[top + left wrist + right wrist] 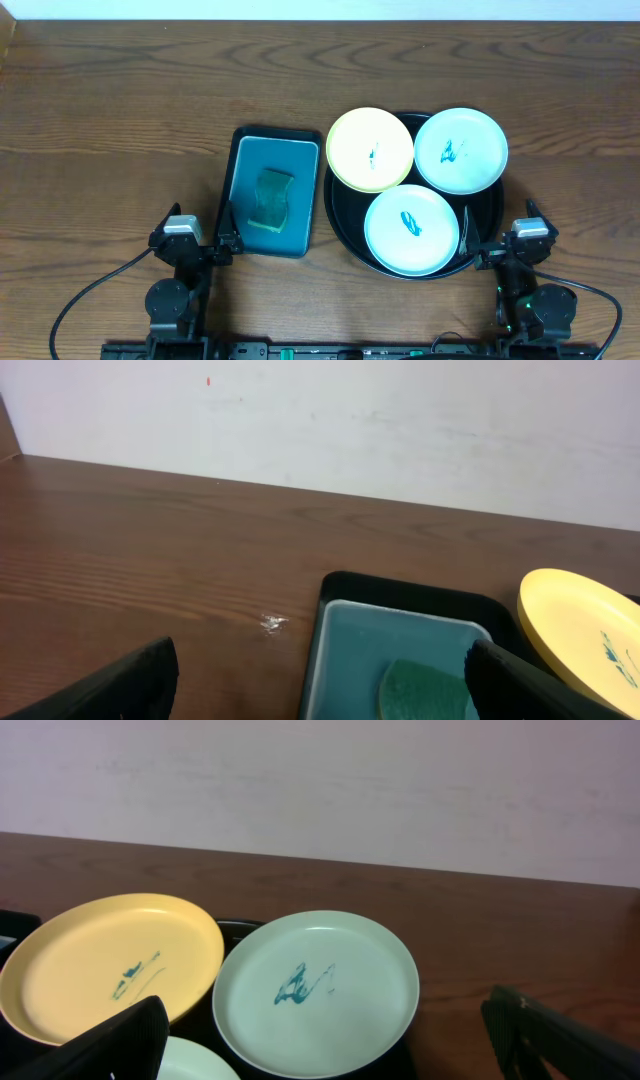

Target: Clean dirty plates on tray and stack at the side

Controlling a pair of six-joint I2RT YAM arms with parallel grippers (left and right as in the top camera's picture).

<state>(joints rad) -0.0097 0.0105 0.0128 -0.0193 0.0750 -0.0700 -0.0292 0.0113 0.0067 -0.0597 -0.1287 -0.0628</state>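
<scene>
Plates (pixel 412 228) smeared, on tray (pixel 337 215), just ahead-left of right hand (pixel 512 243)

No text, label, brand, number or sign can be read on anything here.

I have bare table (pixel 120 120) at the left and far side for passing. Three plates (pixel 411 229) fill the round black tray (pixel 340 215), seemingly touching. The teal tray (pixel 275 155), holding a sponge (pixel 272 197), leaves only a narrow gap alongside.
</scene>
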